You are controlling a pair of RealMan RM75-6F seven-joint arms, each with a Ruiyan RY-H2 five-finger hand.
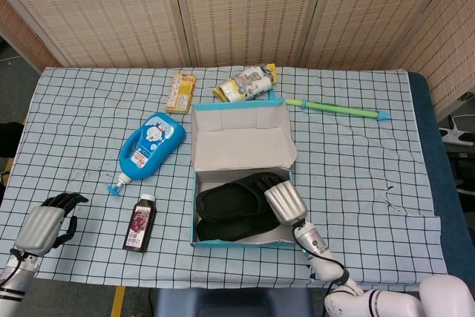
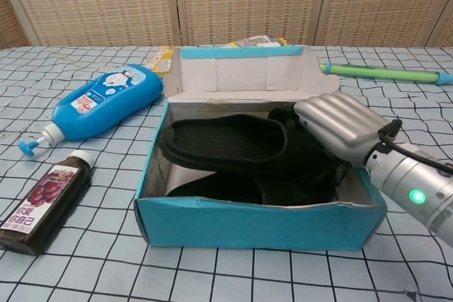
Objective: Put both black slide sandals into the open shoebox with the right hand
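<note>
Silver-backed left hand [image 1: 44, 226] at near-left table edge, dark fingers curled in, holding nothing. Right of it: dark juice bottle with white cap [image 1: 139, 223] lying flat, blue lotion pump bottle [image 1: 151, 148] further back. Centre: open blue cardboard shoebox [image 2: 258, 225], flap up at far side. Both black slide sandals [image 2: 223, 146] inside box, one stacked on other. My right hand [image 2: 338, 126] at box's right end, fingers clamped on upper sandal's strap end. Far right: green stick [image 1: 338, 109].
</note>
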